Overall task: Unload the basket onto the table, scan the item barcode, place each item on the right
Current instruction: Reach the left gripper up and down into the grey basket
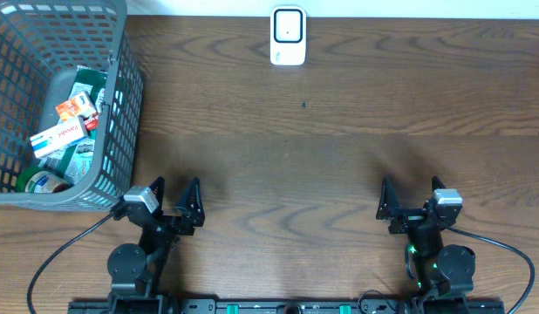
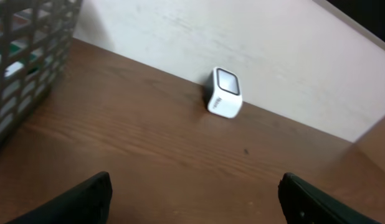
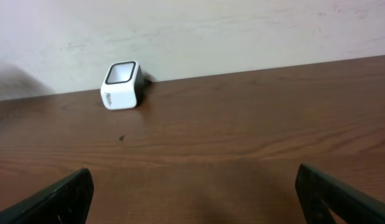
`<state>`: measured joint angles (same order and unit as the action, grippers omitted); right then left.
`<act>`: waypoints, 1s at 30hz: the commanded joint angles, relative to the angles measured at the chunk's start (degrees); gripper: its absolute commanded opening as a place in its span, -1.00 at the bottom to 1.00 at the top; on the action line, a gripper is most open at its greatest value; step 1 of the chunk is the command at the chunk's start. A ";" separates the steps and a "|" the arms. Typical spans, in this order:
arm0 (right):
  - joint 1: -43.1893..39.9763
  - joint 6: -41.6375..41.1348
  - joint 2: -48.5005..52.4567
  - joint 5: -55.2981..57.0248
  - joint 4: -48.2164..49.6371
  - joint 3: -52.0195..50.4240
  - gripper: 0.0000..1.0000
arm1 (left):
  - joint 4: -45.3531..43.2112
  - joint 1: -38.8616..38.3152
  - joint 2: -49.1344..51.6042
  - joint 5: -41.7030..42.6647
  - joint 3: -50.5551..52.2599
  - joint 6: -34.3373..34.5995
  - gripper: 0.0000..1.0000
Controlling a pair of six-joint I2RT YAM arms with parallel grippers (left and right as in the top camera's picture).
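At the near edge of the table (image 1: 339, 157), the left gripper (image 1: 175, 188) and the right gripper (image 1: 411, 194) are raised, each with its jaws spread wide and nothing between them. In both wrist views only the dark fingertips show, cut off at the bottom corners. Black cables (image 1: 60, 257) loop away from the grippers.

Farther out on the left stands a grey mesh basket (image 1: 121, 105), cut off by the frame edge. Inside lie a white-and-red box (image 1: 58, 136) on its side and, just beyond it, an orange packet (image 1: 78, 106), with green wrappers around and beneath them. Their printing is too small to read, and no barcode can be made out. The mesh hides part of the pile.

At the far edge, well apart from both grippers, the scanner (image 1: 288, 35) stands: a small white block with a dark-framed window, tilted upward. The table is dark brown wood grain, with a tiny dark speck (image 1: 304, 105) near the scanner. Behind it rises a plain off-white wall (image 3: 242, 31).
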<state>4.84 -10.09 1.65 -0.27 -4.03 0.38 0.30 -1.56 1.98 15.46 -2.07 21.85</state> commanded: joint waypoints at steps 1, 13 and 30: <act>-0.26 -0.59 0.13 -0.24 -0.26 -0.07 0.99 | 0.66 0.09 3.93 3.34 -10.16 -3.93 0.73; -0.26 -0.59 0.13 -0.24 -0.26 -0.07 0.99 | 22.34 0.09 39.98 -11.54 -60.52 -13.64 0.73; -0.26 -0.59 0.13 -0.22 -0.24 -0.07 0.98 | 66.42 20.46 85.83 -26.03 -129.61 -26.08 0.74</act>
<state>4.84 -10.11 1.87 -0.27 -4.03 0.38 65.21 12.75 83.13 -12.14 -127.24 -2.90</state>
